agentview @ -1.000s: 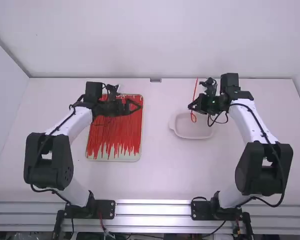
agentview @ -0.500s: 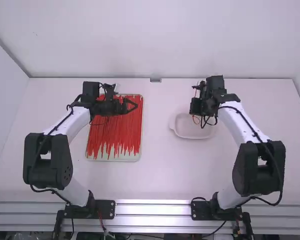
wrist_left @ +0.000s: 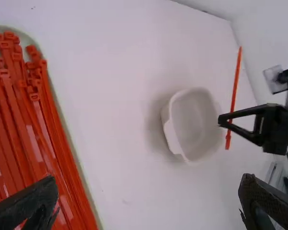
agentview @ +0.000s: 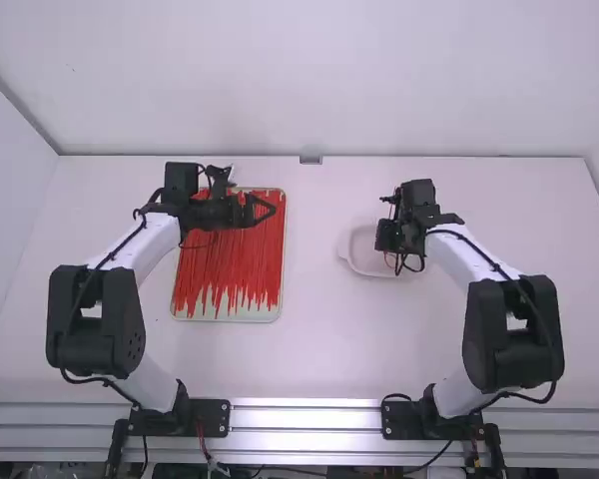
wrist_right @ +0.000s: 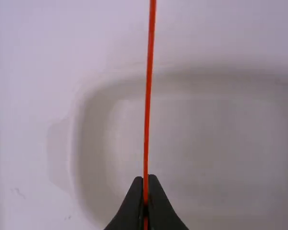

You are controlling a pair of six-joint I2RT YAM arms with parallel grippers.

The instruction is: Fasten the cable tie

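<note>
**Step in hand.** The right tool (wrist_right: 145,184) is positioned directly above the shallow white plastic dish (agentview: 354,254). Its fingers are fully closed on a single orange-red nylon cable tie (wrist_right: 149,96), gripped near one end. The long strap runs straight out past the dish's rim. A small loop is visible at the tie's lower end, so the tie is judged fastened.

The left tool (agentview: 263,210) is well apart from the dish, on the left arm's side and about level with the dish's far rim. Its fingers are spread wide and carry nothing.

**Next move.** This is likely to require the right tool to lower the tie into the dish and let it go. The strap is thin and springy.

**Materials.**
- The flat rectangular pale-rimmed tray (agentview: 225,317) lies well to the left-arm side of the dish. It carries a dense layer of orange-red cable ties (agentview: 230,269).
- These ties are narrow flat straps with small square heads.
- The dish is smooth and matt, with rounded corners and a small lug on one side.
- The white worktop (agentview: 309,349) is plain and even.
</note>
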